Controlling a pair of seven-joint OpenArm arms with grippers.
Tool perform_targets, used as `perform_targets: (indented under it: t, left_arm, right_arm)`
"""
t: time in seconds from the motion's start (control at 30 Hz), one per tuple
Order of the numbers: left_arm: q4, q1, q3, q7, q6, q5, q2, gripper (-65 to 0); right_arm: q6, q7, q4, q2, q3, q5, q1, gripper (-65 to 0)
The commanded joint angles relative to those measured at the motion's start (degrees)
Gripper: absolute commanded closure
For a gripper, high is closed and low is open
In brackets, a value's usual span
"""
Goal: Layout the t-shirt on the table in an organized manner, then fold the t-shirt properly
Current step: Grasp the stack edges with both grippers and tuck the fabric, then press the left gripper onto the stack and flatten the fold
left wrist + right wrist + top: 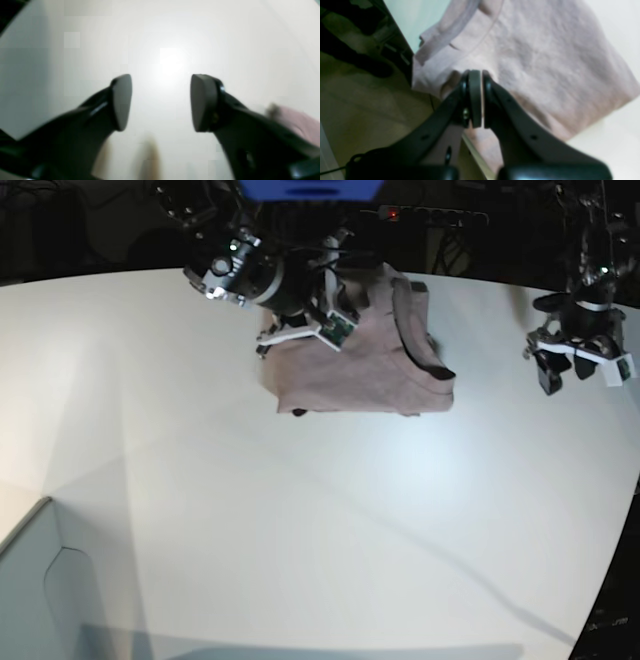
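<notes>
The mauve t-shirt lies bunched near the table's far edge, with its dark collar on the right side. My right gripper is at the shirt's far left corner. In the right wrist view this gripper is shut on a fold of the t-shirt right at the table edge. My left gripper hangs above the table, well to the right of the shirt. In the left wrist view it is open and empty over the bare white table. A blurred bit of shirt shows at the right.
A pale box-like corner piece stands at the front left. Dark equipment and cables lie behind the table's far edge. The floor shows beyond the table edge beside my right gripper.
</notes>
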Motion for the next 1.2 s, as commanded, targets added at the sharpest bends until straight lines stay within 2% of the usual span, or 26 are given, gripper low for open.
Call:
perform_targets:
  t: [0.0,0.1,0.2,0.33,0.4,0.53,0.87,0.9,0.97,1.07,1.17]
  left_arm:
    - [3.4,0.9,1.0,-1.4,-0.4,-0.1,0.4,-39.9]
    - [7.8,2.5,5.1,-0.9,-0.4,-0.1,3.1,-40.4]
    - [9.3,3.0,8.4,3.7,0.0,-0.1,5.4,-42.3]
    - [9.4,1.3,10.1,12.5,-0.3,0.0,8.7,-53.5]
    - [9.3,0.8,10.4,14.6,-0.3,0.0,9.1,-56.5]
    - [6.5,-0.7,11.1,15.1,-0.3,0.0,9.7,-57.6]
    - [-5.4,-7.6,18.3,15.2,-0.3,0.0,9.7,-56.9]
    - [-6.0,-7.8,18.8,15.3,-0.3,0.0,9.6,-55.1]
    - [-7.1,-8.6,19.1,15.3,-0.3,0.0,9.6,-46.9]
    - [-9.4,-10.5,19.0,15.0,-0.4,0.0,9.5,-25.2]
    - [-11.7,-12.9,19.1,15.4,-1.5,0.4,9.4,-7.0]
  right_arm:
    - [0.1,1.3,1.8,0.0,1.0,0.7,0.1,0.0]
    - [0.1,1.6,2.3,0.0,4.7,0.7,-1.1,0.0]
    - [0.1,1.6,2.4,0.0,8.0,0.7,-1.7,0.0]
    - [0.3,1.3,2.6,0.0,12.6,0.7,-1.9,0.0]
    - [0.3,1.3,2.6,0.0,13.9,0.8,-2.1,0.0]
    - [0.4,1.6,2.6,0.1,15.5,0.8,-2.9,0.0]
    - [0.4,1.3,2.6,1.1,15.6,0.8,-3.0,0.0]
    - [0.4,1.3,2.6,1.2,15.6,0.8,-3.0,0.0]
    - [0.4,1.3,2.6,1.3,15.6,0.8,-3.0,0.0]
    - [0.4,1.3,2.6,1.1,18.3,0.8,-2.9,0.0]
    - [0.4,1.3,2.6,1.1,19.7,0.8,-2.6,0.0]
